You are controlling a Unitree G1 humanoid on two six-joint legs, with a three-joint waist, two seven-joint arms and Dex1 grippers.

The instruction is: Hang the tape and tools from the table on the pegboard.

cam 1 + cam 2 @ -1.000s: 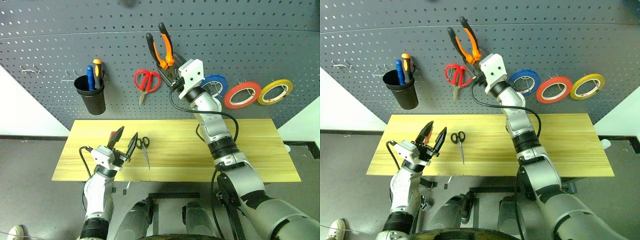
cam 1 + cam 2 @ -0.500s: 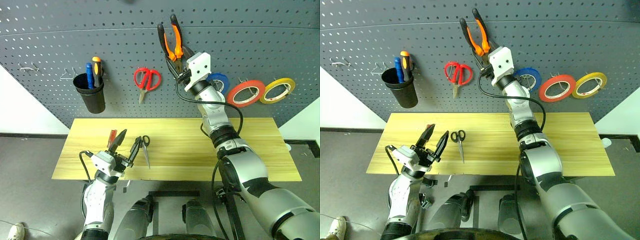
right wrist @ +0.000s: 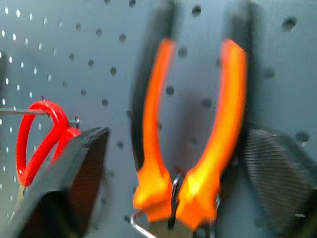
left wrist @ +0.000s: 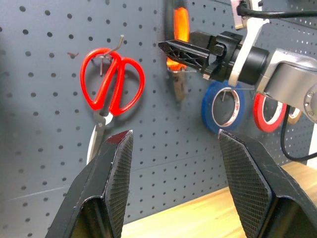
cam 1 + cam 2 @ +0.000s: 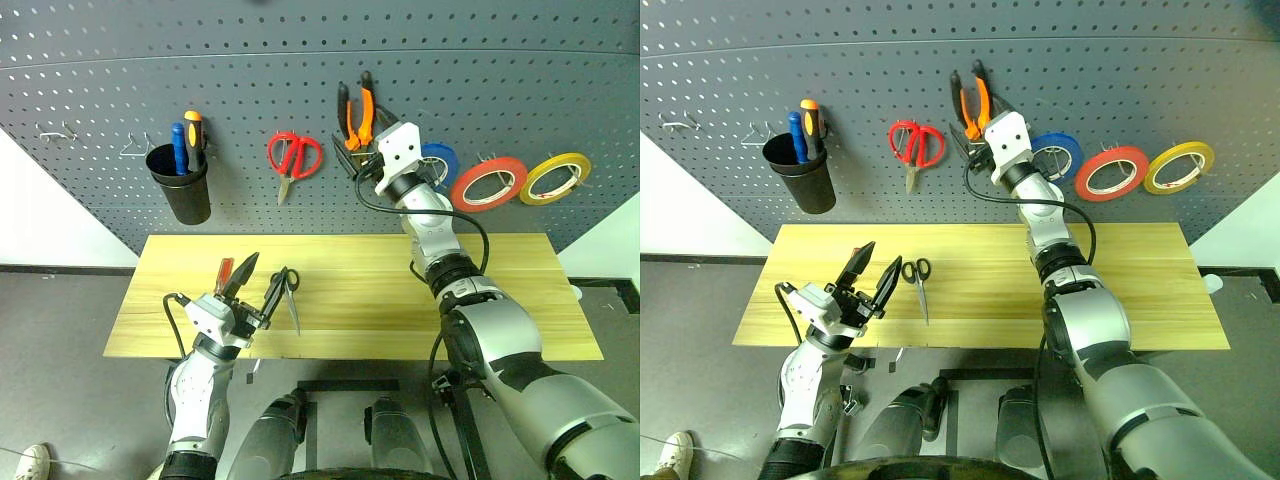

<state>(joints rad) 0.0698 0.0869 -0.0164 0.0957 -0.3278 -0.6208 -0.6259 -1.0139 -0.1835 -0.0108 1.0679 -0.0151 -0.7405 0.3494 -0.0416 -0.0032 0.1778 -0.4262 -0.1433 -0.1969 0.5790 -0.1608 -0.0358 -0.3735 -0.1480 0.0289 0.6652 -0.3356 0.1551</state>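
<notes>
The orange-and-black pliers hang handles-up on a wire hook of the dark pegboard. My right gripper is open around their lower part, its pads apart from the handles. The red tape hangs further right. On the table lie the black-handled scissors and the red-handled screwdriver, which is partly hidden by my left gripper. That gripper hovers open and empty above the table's front left.
Larger red scissors hang left of the pliers. Blue tape and yellow tape flank the red roll. A black cup with blue and yellow screwdrivers hangs at the left, near bare hooks.
My right gripper brought the pliers down and to the right along the pegboard, then opened; they now hang free. My left gripper has barely moved.
</notes>
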